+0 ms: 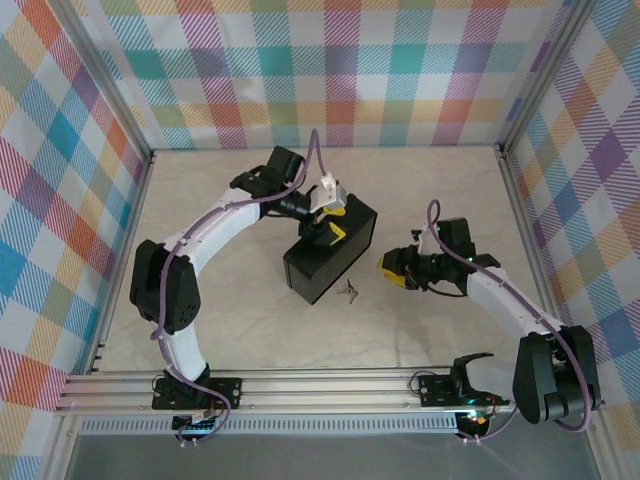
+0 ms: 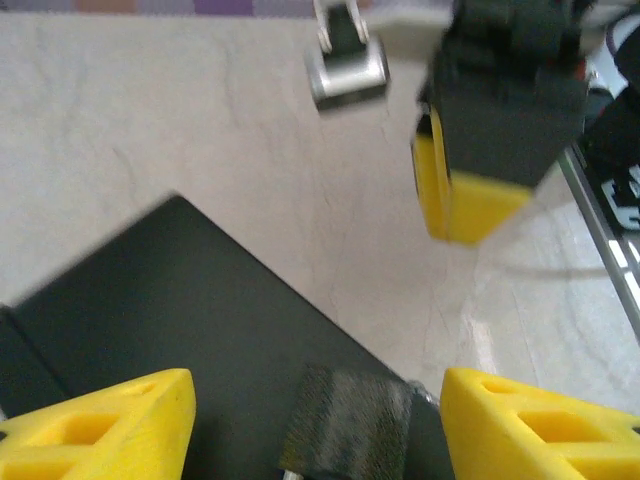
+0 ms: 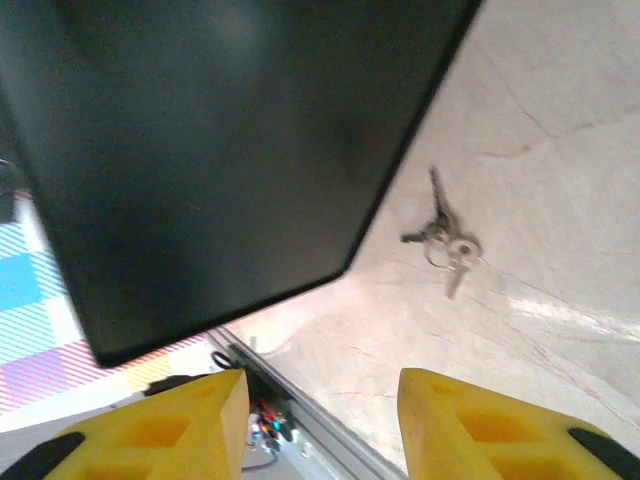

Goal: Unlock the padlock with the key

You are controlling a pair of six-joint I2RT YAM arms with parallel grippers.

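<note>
Light fell bright and even from overhead, leaving only soft shadows on the pale worktop (image 1: 420,190). Both wrist views were smeared (the box (image 2: 150,300) edge worst), the key (image 3: 443,240) looked soft, and a glare streak crossed the surface beside it.

Reaches with the left arm (image 1: 210,228) from the lower left of the top view, elbow bent at the left edge, forearm running up and right toward the centre. Points the left gripper (image 1: 333,222) down and rightward, yellow fingers (image 2: 100,430) spread wide along the bottom of the left wrist view. Bends the right arm (image 1: 505,300) from the lower right up and leftward. Aims the right gripper (image 1: 388,268) left, fingertips (image 3: 500,430) parted at the bottom of the right wrist view.
</note>
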